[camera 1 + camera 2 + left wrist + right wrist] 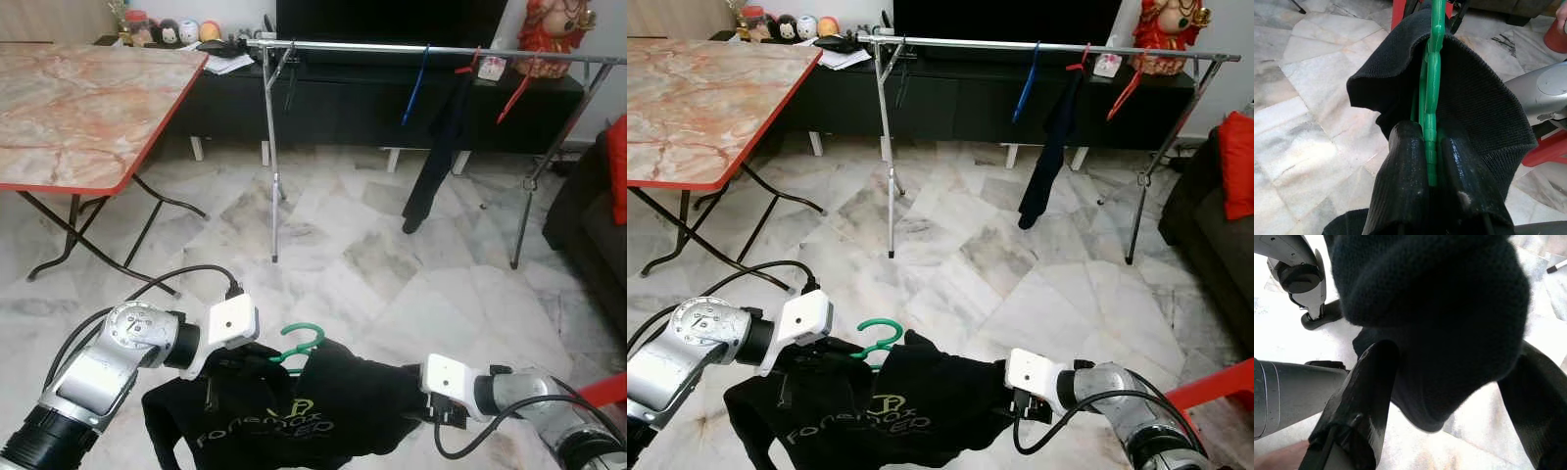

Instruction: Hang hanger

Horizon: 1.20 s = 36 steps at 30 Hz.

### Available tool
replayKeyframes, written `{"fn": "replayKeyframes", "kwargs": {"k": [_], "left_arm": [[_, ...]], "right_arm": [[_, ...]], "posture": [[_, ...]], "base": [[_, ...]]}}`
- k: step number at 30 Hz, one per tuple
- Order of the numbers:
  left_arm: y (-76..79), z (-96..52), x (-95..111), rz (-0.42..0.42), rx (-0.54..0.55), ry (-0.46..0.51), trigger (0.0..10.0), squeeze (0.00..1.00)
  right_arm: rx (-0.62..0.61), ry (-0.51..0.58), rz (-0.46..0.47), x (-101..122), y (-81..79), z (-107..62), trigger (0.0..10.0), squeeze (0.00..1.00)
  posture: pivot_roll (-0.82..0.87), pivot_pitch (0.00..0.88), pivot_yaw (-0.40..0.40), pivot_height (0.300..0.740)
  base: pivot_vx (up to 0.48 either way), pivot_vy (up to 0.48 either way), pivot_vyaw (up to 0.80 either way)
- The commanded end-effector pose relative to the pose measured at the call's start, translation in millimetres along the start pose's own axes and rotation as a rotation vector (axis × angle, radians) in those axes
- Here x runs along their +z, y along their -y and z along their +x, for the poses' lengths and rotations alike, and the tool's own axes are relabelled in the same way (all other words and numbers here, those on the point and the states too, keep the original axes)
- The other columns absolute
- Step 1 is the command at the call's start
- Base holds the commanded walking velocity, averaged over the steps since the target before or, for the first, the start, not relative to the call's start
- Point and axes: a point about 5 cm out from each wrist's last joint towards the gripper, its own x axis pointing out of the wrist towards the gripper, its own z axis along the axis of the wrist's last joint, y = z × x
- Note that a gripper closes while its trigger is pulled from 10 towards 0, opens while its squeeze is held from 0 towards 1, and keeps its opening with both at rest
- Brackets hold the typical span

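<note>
A green hanger (302, 343) carries a black shirt (294, 416) with gold lettering, held low in front of me above the marble floor. My left gripper (1431, 134) is shut on the hanger's green stem just below the hook, and the shirt's collar is draped around it. My right gripper (1454, 352) is at the shirt's right shoulder, its fingers (1359, 401) spread wide with a bulge of black cloth between them. The silver clothes rail (392, 47) stands a few steps ahead across the room.
On the rail hang a blue hanger (416, 86), a red hanger (514, 93) and a dark garment (441, 147). A marble-top folding table (78, 108) stands at the left, a dark sofa (598, 215) at the right. A red frame (602, 392) is near my right arm.
</note>
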Motion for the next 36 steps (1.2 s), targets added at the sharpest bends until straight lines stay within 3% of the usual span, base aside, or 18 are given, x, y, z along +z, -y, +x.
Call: {"fn": "replayKeyframes", "kwargs": {"k": [1, 36], "left_arm": [[1.6, -2.9, 8.7, 0.031, -0.012, 0.019, 10.0, 0.0], [1.0, -2.3, 9.6, 0.031, -0.008, 0.025, 10.0, 0.0]], "right_arm": [[-0.016, 0.004, 0.005, -0.2, 0.9, 0.1, 0.0, 0.0], [-0.013, 0.024, 0.016, 1.1, 0.7, 1.1, 0.0, 0.0]], "posture": [[-0.04, 0.023, -0.073, 0.74], [-0.04, 0.009, -0.071, 0.74]], "base": [[0.0, 0.0, 0.0], [0.0, 0.0, 0.0]]}}
